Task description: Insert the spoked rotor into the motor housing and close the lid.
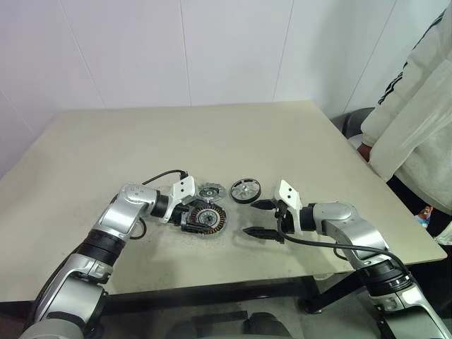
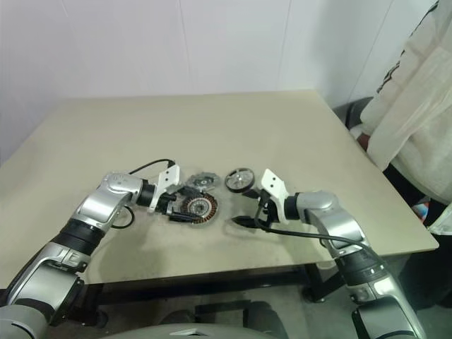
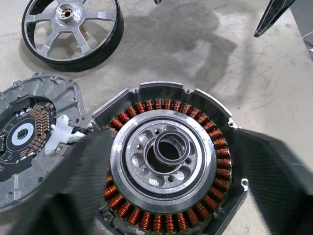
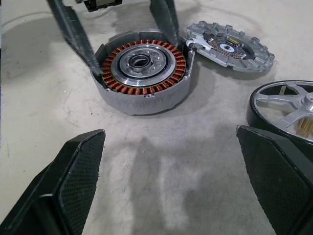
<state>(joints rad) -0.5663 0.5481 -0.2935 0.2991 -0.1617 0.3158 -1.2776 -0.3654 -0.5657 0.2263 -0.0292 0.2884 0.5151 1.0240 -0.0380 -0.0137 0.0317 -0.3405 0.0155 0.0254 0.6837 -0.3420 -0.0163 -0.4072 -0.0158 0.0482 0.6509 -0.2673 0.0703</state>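
On worktop, near front edge: all 3 parts, loose
Housing (image 1: pixel 206 219): upright, windings up, cavity empty
L gripper (image 1: pixel 191 215): fingers (image 4: pixel 73 34) apart, straddling housing at its rim; can't tell if pads touch the wall, looks like no clamp
Lid (image 1: pixel 210 191): flat, just behind housing, nearly touching its rim, inner face w/ board up
Rotor (image 1: pixel 246 190): flat, beside lid on robot's right, apart from housing
R gripper (image 1: pixel 263 218): fingers wide apart, holding nothing, low over bare worktop just right of housing, rotor near its far finger
Progress: nothing assembled. Rotor not in, lid not on
Left to do: pick rotor, seat in housing, then lid on top; likely needs flipping first
Worktop (image 1: pixel 212 141): beige, matte, scuffed, otherwise bare
Room: plain pale walls behind; person in light top w/ dark stripe standing at worktop's right edge
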